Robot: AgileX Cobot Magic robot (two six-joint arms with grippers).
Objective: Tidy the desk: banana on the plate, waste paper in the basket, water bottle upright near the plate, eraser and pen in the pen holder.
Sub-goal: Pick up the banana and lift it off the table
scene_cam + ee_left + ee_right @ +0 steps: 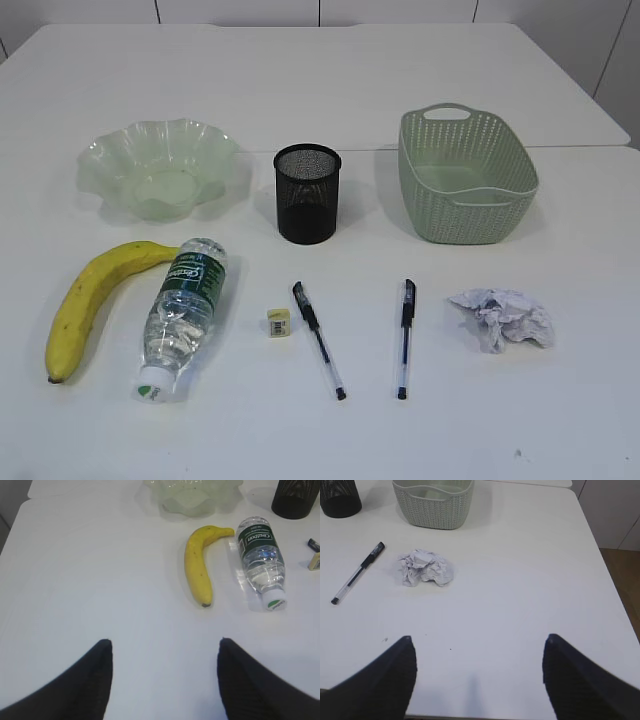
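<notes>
Overall | white table (330, 430), seam across rear | white wall panels behind | left fingers (102, 652) spread | right fingers (405, 647) spread

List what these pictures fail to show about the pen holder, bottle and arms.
- Pen holder: inside dark behind black mesh in the exterior view; cut off by the frame edge in both wrist views.
- Water bottle label: print too small to read in full.
- Arms: absent from the exterior view; wrist views show only the spread jaws' tips.
</notes>
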